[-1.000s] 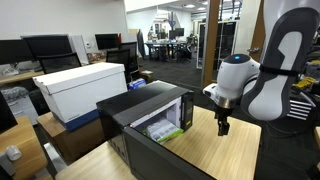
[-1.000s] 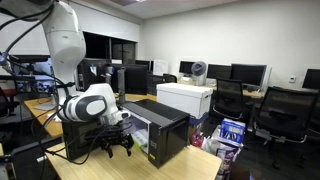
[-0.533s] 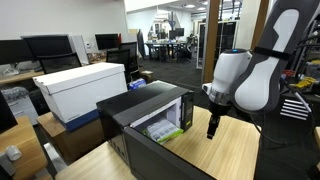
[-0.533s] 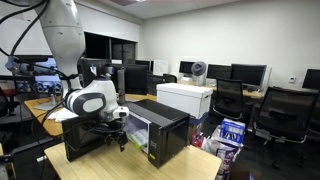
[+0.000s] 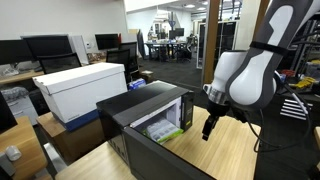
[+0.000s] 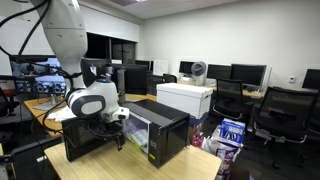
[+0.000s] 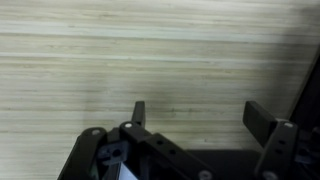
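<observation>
Your pincer hangs released, jaws wide apart with nothing between them. It tilts over the table, just beside the microwave and apart from it. In the wrist view the fingers frame only wood grain. The microwave stands on that table. A white box sits near the microwave, on the side away from your pincer.
</observation>
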### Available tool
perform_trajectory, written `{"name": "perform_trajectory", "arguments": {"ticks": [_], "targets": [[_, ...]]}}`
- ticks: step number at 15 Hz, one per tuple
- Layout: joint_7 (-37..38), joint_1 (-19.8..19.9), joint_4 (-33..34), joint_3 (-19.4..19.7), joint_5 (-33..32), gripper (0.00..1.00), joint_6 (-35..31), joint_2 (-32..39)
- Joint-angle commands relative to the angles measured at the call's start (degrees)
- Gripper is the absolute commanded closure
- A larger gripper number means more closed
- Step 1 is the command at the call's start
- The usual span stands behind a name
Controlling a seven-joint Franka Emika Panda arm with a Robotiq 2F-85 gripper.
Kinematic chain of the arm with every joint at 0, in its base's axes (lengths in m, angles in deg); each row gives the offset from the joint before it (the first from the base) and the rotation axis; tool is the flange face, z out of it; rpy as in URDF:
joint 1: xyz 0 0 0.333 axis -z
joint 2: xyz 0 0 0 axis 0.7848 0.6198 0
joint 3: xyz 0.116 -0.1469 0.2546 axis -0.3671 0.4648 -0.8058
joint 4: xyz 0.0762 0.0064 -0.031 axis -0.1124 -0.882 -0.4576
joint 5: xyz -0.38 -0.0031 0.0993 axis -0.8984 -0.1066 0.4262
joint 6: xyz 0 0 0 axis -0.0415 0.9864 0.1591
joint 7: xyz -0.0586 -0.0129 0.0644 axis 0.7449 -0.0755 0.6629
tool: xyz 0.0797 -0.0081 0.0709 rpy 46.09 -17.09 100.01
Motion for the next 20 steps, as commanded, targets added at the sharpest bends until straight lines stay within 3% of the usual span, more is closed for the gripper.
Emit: {"name": "perform_trajectory", "arguments": {"ticks": [1, 7, 12, 13, 14, 20], "targets": [[-0.4, -0.3, 0.1, 0.1, 0.7, 0.00, 0.1, 0.1], [-0.4, 0.6, 1.5, -0.4, -0.6, 0.00, -8.6, 4.5], [0.8, -2.1, 4.4, 1.8, -3.4, 0.00, -13.7, 9.0], [0.8, -2.9, 5.0, 2.4, -3.6, 0.22, -14.5, 9.8], [0.8, -3.5, 5.7, 2.8, -3.9, 0.26, -15.0, 10.5], [1.1, -7.8, 9.7, 5.4, -4.7, 0.69, -17.7, 14.9]]}}
